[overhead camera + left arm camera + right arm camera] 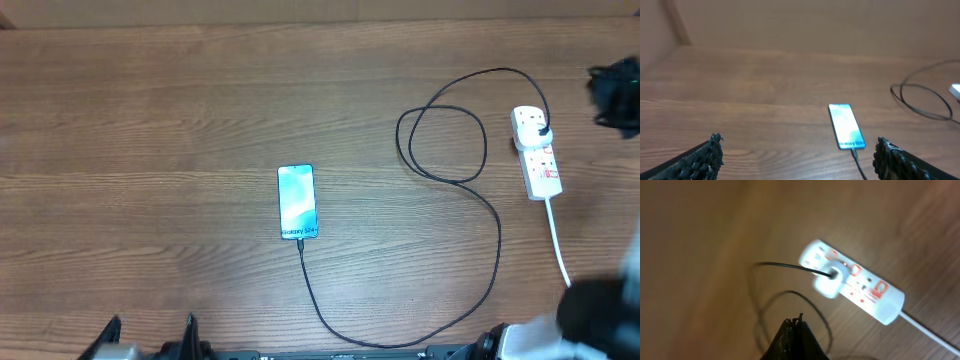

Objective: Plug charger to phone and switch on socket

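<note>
I see the cable (497, 240) joined to the phone (297, 201) and plugged into the power strip (537, 152); my left tool (800, 150) is apart, right tool (793, 327) together.

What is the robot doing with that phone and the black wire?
A robot is charging a phone. The black charger cable looks plugged into the phone, and its other end sits in the socket. The right gripper, shut, sweeps quickly past the socket. The left gripper hangs open, holding nothing. Whether the socket is on, I cannot tell.
</note>
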Tool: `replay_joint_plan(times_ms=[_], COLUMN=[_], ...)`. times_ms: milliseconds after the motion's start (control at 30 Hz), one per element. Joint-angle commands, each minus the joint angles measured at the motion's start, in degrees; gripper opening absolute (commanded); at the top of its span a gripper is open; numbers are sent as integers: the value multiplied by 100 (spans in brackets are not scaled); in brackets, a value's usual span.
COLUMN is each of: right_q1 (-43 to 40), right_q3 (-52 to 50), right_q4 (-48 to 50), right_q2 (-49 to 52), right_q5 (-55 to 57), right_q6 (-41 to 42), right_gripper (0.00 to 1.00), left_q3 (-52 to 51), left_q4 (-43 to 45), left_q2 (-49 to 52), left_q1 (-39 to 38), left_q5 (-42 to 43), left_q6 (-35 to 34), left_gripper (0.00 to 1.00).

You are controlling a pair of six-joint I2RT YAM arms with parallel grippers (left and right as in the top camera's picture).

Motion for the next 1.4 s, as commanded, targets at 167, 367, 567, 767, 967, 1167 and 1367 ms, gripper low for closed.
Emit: replay_joint_plan(times_ms=[167,367,567,767,967,1167,1367], right_q1=[-37,-37,52,284,295,693,752], right_q3=[518,518,481,184,37,37,-2], right_q4=[1469,2376,1880,1731,1740,1762,1803], right_q2=[-2446,-3355,-3971,-4666,-5119,-5405,-5987], right_q5=[-901,-1062,-1021,-1047,-1043,-1047,-1062], right_q6=[396,391,348,350,415,417,459], right_gripper=[4,11,12,11,11,13,13], left_q3=[48,48,46,-446,-2004,-3781,-5051], left_q4=[-46,-44,118,1209,3095,5342,6686], left_q2=[-184,-184,-184,-184,-181,-181,-181], left_q1=[341,343,341,341,341,339,337], left_q5=[-46,-46,63,90,120,632,717], left_q6=[87,87,46,17,-90,-90,-90], left_gripper=[100,100,100,100,100,100,100])
